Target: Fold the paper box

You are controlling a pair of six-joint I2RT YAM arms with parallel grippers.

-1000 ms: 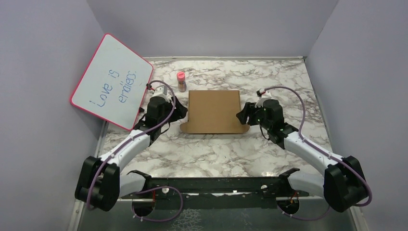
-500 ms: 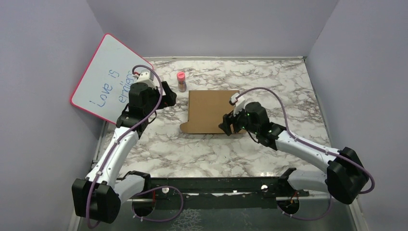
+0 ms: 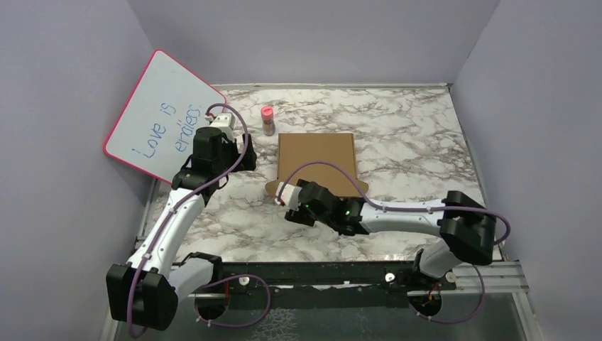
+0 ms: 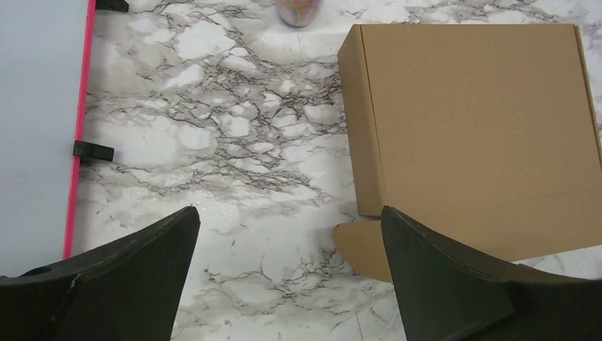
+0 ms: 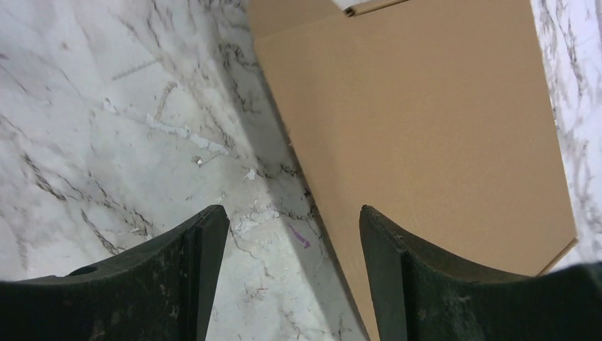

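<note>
1. Marble-patterned table (image 3: 397, 114) walled in pale lilac; at far left, leaning on the wall, a pink-framed whiteboard (image 3: 160, 124), no part of the job.
2. Next across, left gripper (image 4: 289, 213): spread wide, empty, raised over bare marble just left of the paper box (image 3: 316, 162), touching nothing. Best used as a stop, ready to brace the box's left wall against sliding.
3. Just beyond the box's far left corner, a small pink-capped bottle (image 3: 267, 119); worth steering clear of during any push away from the bases.
4. At the box's near left corner, right gripper (image 5: 292, 212): parted, gripping nothing, low over the marble with one finger above the cardboard's edge.
5. Mid-table, the paper box itself: lying flat with lid down, seemingly near finished, yet with rounded ears poking out at both near corners.
6. Likely step: tucking the left ear. Approach low and square to the near edge, pinch only the ear, fold along its crease, ease it into the side without lifting the lid. Press gently to avoid crushing the corrugation, then repeat at the right ear.
</note>
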